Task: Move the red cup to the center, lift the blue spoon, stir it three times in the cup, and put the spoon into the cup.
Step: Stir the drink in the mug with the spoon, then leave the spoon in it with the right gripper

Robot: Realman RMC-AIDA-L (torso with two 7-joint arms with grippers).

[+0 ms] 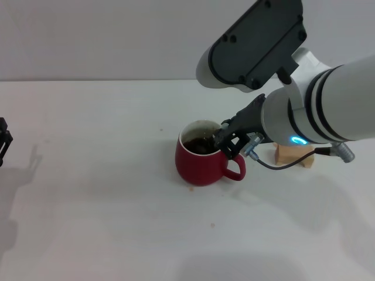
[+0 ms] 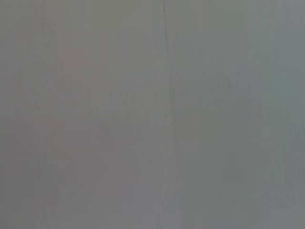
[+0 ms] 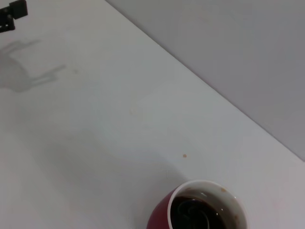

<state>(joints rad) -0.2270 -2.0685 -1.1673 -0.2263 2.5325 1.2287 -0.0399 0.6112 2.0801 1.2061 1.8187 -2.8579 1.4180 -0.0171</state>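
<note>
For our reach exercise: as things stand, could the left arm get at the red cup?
Probably yes. The left gripper sits parked at the table's far left edge, with bare tabletop between it and the red cup. But the right gripper already crowds the cup's rim on its handle side.

The cup (image 1: 199, 164) is seen as glazed ceramic, glossy dark red outside and smooth white inside, with shiny dark liquid. The table (image 1: 88, 205) is shown as smooth, matt white. The block (image 1: 293, 155) is shown as pale, unpolished wood.
</note>
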